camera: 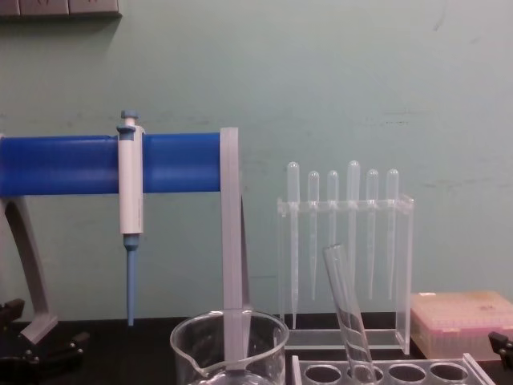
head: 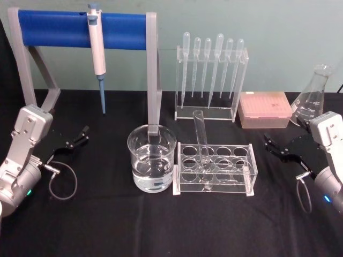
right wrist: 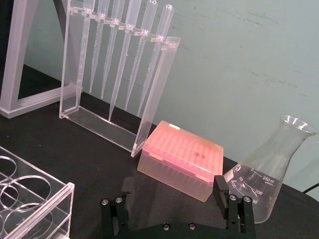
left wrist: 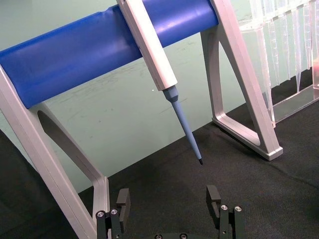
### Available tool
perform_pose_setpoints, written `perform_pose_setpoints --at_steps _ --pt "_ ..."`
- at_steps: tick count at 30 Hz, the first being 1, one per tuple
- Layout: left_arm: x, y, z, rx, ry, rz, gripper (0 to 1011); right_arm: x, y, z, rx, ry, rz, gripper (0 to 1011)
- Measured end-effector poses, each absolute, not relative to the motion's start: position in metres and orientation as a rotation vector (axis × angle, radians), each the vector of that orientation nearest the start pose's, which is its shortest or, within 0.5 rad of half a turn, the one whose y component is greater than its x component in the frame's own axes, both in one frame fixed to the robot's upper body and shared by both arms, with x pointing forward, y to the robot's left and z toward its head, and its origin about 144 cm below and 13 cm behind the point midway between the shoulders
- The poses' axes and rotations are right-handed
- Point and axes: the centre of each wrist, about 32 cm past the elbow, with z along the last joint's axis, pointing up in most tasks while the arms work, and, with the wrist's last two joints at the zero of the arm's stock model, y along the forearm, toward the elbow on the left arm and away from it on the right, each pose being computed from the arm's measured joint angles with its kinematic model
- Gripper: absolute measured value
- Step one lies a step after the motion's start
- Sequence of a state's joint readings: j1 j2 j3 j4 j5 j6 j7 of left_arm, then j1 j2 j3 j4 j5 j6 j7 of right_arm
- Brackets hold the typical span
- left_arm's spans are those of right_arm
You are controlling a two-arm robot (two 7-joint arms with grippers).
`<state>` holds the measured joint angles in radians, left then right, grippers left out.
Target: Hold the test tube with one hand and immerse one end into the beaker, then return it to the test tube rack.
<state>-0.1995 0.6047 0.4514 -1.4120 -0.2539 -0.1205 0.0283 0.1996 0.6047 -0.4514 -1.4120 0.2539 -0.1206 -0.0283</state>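
Observation:
The test tube [head: 202,140] stands tilted in a hole of the clear rack [head: 246,176]; the chest view shows the test tube [camera: 346,309] leaning left. Just left of the rack sits the beaker [head: 151,158], partly filled with clear liquid, its rim also in the chest view [camera: 229,333]. My left gripper [head: 75,142] rests open at the table's left, far from the tube; its fingers [left wrist: 213,196] hold nothing. My right gripper [head: 276,147] is open at the right of the rack, its fingers [right wrist: 220,189] empty.
A blue-barred stand [head: 80,24] with a hanging micropipette [head: 98,53] stands at the back left. A pipette rack [head: 211,75] is behind the tube rack. A pink tip box [head: 264,110] and a glass flask [head: 312,96] sit at the back right.

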Motion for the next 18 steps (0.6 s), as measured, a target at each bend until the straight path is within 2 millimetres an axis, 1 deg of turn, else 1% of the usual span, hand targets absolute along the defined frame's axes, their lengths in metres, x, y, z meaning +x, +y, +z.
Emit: perform_pose_setpoints --at_steps 18 --pt "0.4886 0.3097 1.1398 0.304 -0.285 1.248 1000 0.4886 -0.3097 1.1398 -0.304 -0.285 -1.248 1002"
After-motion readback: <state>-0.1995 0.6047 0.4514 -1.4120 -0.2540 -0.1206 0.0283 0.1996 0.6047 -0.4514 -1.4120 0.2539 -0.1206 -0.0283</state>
